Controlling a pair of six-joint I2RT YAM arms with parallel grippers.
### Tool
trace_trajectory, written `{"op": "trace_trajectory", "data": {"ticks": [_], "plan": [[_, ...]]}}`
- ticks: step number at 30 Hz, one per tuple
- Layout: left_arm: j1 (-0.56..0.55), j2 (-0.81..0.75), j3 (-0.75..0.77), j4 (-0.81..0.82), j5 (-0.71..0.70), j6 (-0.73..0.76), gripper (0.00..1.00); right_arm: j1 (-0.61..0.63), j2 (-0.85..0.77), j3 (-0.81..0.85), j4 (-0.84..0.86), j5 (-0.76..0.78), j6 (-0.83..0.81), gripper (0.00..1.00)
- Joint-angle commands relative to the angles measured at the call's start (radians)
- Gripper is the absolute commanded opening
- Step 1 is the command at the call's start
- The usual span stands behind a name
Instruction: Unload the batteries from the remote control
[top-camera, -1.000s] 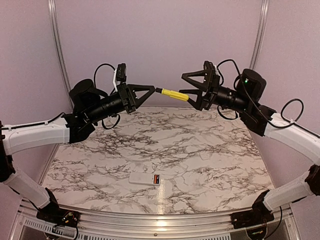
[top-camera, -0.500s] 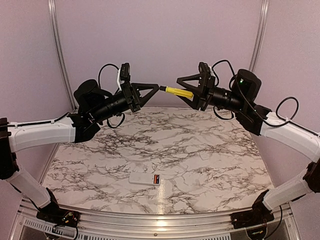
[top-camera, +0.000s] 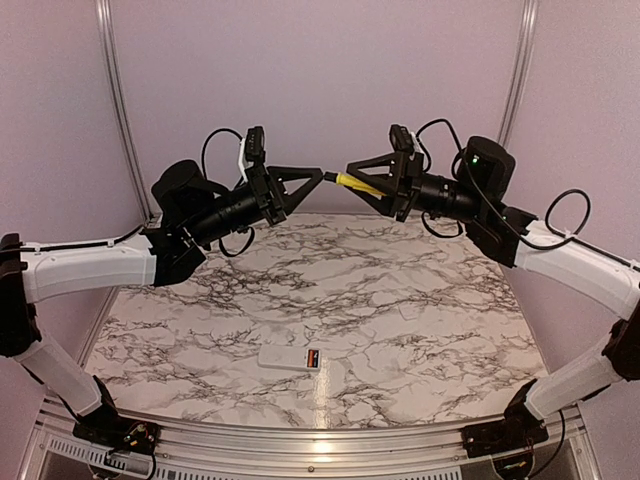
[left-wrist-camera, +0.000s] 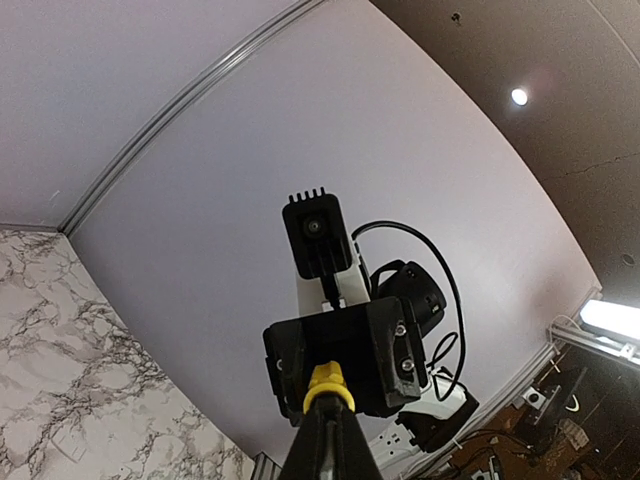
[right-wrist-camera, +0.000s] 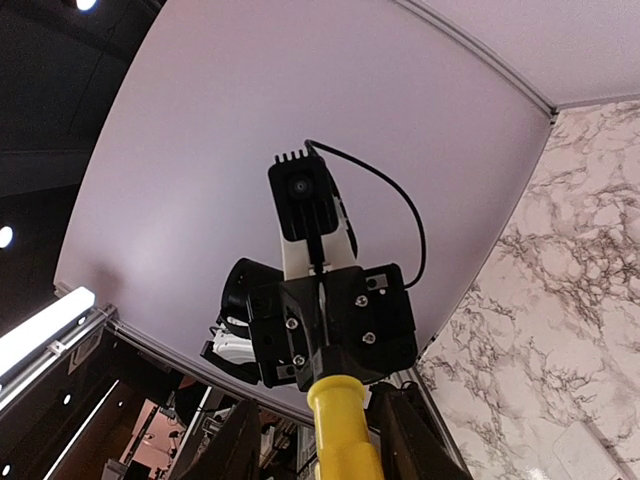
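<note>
Overhead and right wrist views show the remote control (top-camera: 290, 358); left hand (top-camera: 322, 174) pinches yellow stick (top-camera: 356, 183), right hand (top-camera: 350, 176) spread.

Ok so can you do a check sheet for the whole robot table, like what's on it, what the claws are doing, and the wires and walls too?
Surface: marble-patterned table.
Job's things: remote control lies flat near the front edge, nothing touching it; batteries show only as red and black in its bay end.
Clutter: yellow stick in the air between the arms; small pale flat piece on the marble, unclear what.
Grippers: left gripper shut on the stick's dark tip; right gripper open, jaws either side of the stick with gaps.
Cables: black cables loop off both wrists.
Surroundings: lilac walls, metal frame posts.
</note>
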Motion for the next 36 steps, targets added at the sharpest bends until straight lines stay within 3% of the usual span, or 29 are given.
{"op": "trace_trajectory", "data": {"ticks": [1, 7, 14, 23, 26, 29, 36], "plan": [[-0.004, 0.028, 0.034, 0.034, 0.006, -0.001, 0.00, 0.007, 0.008, 0.064, -0.038, -0.018, -0.025, 0.35], [-0.004, 0.043, 0.042, 0.034, 0.015, -0.005, 0.00, 0.007, 0.007, 0.069, -0.061, -0.020, -0.037, 0.25], [-0.005, 0.050, 0.045, 0.025, 0.033, -0.010, 0.00, 0.008, 0.004, 0.076, -0.084, -0.021, -0.047, 0.22], [-0.005, 0.029, 0.037, -0.063, 0.021, 0.024, 0.01, 0.007, -0.006, 0.058, -0.123, -0.038, -0.066, 0.06], [-0.004, 0.010, 0.031, -0.113, 0.008, 0.054, 0.09, 0.006, -0.008, 0.061, -0.154, -0.038, -0.087, 0.00], [-0.005, -0.012, 0.019, -0.159, -0.006, 0.078, 0.19, 0.003, -0.003, 0.083, -0.205, -0.034, -0.124, 0.00], [-0.003, -0.104, -0.002, -0.387, -0.093, 0.214, 0.56, -0.032, 0.003, 0.167, -0.405, -0.027, -0.271, 0.00]]}}
